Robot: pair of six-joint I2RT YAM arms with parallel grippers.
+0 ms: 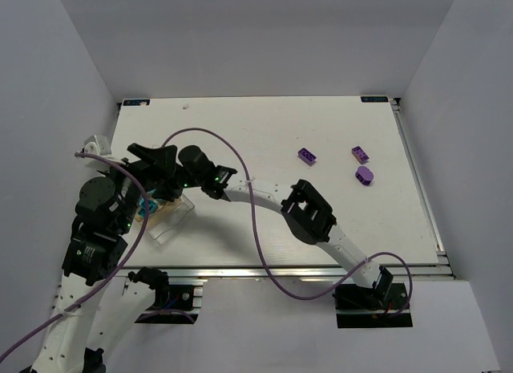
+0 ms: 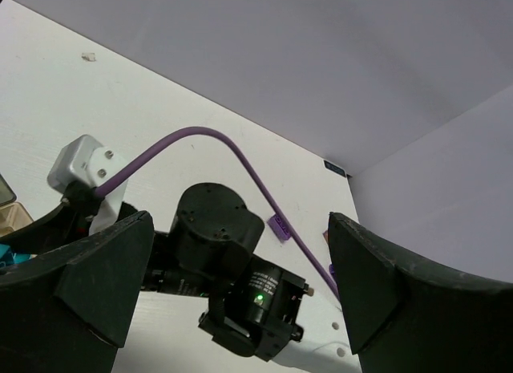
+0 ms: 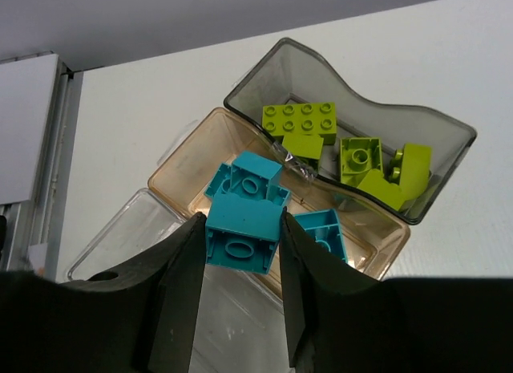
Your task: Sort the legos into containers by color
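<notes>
My right tool (image 3: 240, 253) grips a cyan brick (image 3: 239, 229) above the tan compartment (image 3: 188, 156) at frame centre; next I should open and drop it.

Left claw (image 2: 240, 293) and right claw (image 3: 239, 261) crowded at the containers (image 3: 164, 171); open table (image 1: 264, 124) around distant purple legos (image 1: 307, 156).
</notes>
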